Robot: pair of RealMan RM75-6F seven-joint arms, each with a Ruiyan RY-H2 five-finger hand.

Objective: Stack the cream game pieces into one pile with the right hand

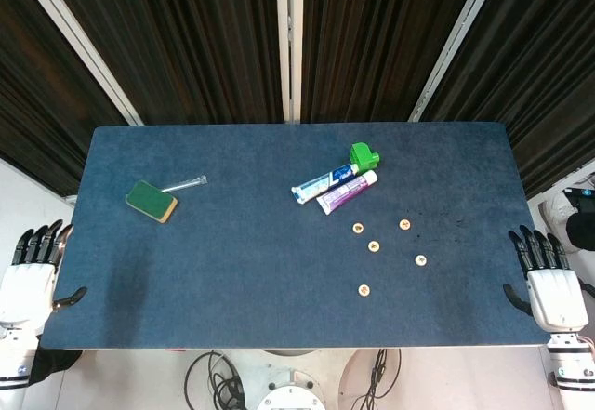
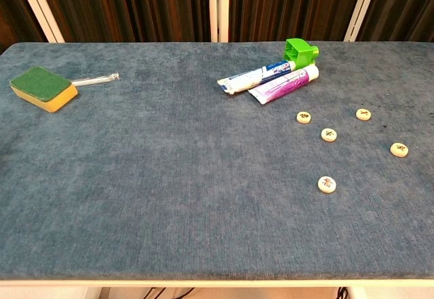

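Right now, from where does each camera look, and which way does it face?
Head view: high above the near edge, looking steeply down on the table; left hand and right hand show at its ends, both holding nothing.
Chest view: low at the near edge, looking across the top toward the curtains; no part of the robot shows.
Shared: five cream game pieces, two toothpaste tubes, green sponge.

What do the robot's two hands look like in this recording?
Only the head view shows them. The left hand and right hand match: black fingers and black thumbs on white, boxy palm housings, with white wrist sections below. No markings are legible.
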